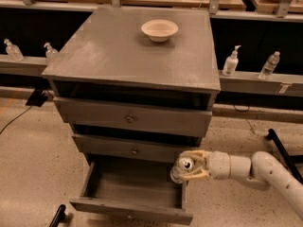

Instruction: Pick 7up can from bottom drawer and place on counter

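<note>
My gripper [187, 167] reaches in from the right on a white arm and is shut on the 7up can [182, 166], whose silver lid faces the camera. The can hangs above the right rear corner of the bottom drawer [128, 189], which is pulled open and shows a bare grey floor. The counter [118, 51] is the wide grey top of the cabinet, well above the gripper.
A cream bowl [159, 30] sits at the back of the counter. Two closed drawer fronts with round knobs [129, 118] lie above the open drawer. Clear bottles [230, 61] stand on a ledge on both sides. A black bar [284, 150] lies on the floor at right.
</note>
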Tool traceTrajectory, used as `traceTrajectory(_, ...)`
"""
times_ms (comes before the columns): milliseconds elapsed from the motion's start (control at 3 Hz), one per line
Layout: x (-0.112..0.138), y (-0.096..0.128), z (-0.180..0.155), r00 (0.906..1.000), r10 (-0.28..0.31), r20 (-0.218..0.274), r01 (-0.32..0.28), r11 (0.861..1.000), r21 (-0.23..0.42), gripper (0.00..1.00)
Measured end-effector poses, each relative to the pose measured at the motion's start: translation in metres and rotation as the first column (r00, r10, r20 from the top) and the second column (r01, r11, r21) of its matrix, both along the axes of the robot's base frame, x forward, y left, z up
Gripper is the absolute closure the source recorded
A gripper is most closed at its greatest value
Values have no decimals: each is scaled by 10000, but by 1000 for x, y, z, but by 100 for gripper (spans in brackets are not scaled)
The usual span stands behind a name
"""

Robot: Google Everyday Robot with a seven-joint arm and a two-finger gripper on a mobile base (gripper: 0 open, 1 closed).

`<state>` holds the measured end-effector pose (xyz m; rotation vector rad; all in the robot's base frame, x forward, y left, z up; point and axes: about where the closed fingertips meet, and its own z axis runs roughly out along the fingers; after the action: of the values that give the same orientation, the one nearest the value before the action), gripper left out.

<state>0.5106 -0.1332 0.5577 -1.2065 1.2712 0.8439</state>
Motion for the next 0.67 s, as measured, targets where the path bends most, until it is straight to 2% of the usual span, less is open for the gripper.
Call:
traceTrajectory(333, 5, 6, 29, 9991, 335, 248, -336, 9994, 9, 100)
traceTrajectory(667, -2, 10, 79, 9941, 786, 748, -789, 9969, 14, 100)
